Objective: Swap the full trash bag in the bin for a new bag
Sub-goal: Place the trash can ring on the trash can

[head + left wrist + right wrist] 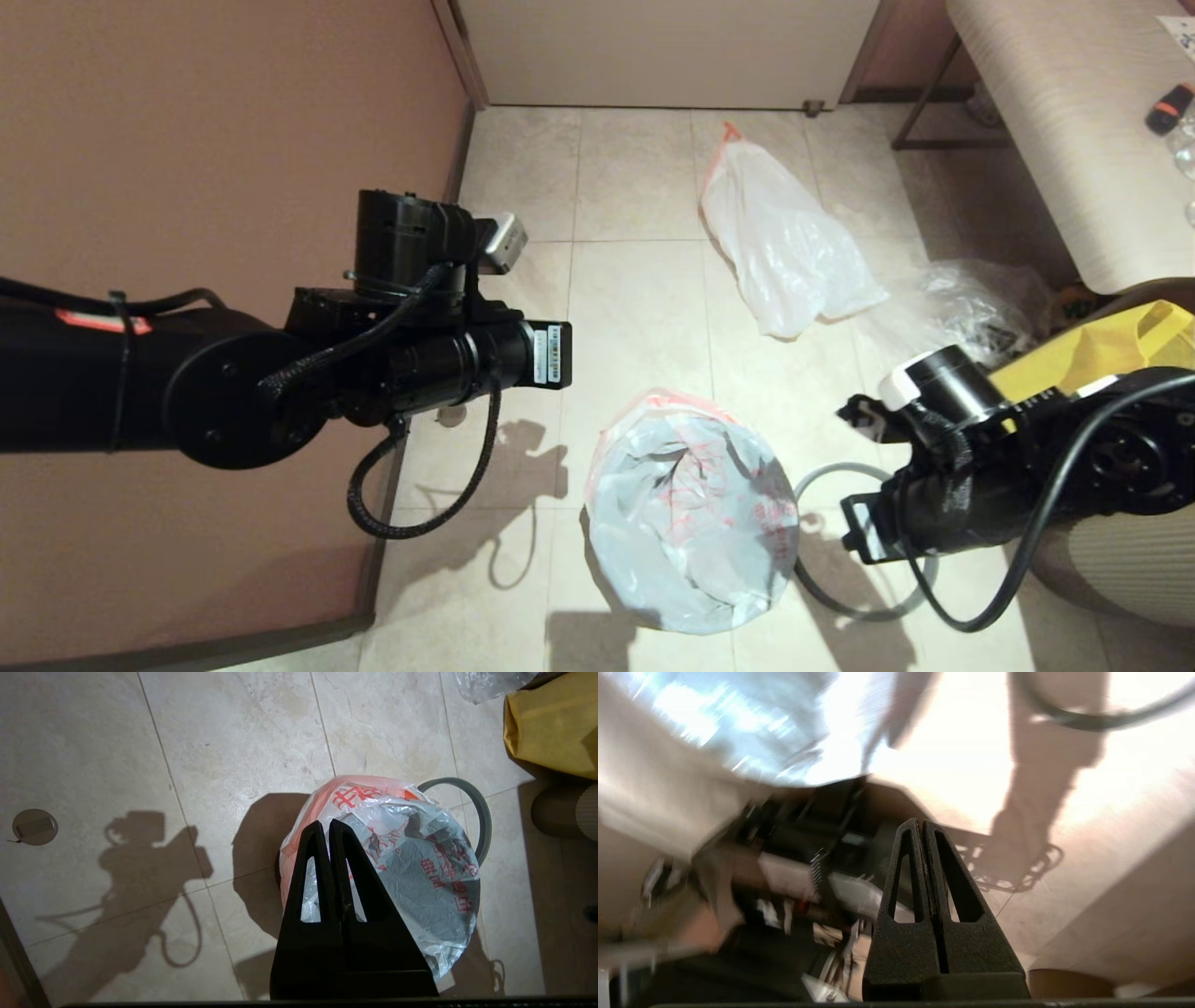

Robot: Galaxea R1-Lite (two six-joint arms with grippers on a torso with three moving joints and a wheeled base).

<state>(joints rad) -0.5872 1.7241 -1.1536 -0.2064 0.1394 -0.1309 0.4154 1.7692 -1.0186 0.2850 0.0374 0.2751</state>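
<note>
The new bag (691,509), translucent white with red drawings and lettering (420,858), lines the bin and is folded out over its rim; the black bin is almost wholly covered by it. The thin grey hoop (810,481) lies on the floor against the bin's right side (483,812). The full trash bag (780,247), milky white with an orange-red tip, lies on the tiles farther back. My left gripper (325,823) hangs shut and empty above the bin's left rim. My right gripper (920,822) is shut and empty, high at the right above the hoop (1087,721).
A clear crinkled plastic bag (980,308) and a yellow tote bag (1102,350) sit at the right beside a wood-grain bench (1074,121). A brown wall (187,140) runs along the left. A round floor drain cover (35,827) is near the wall.
</note>
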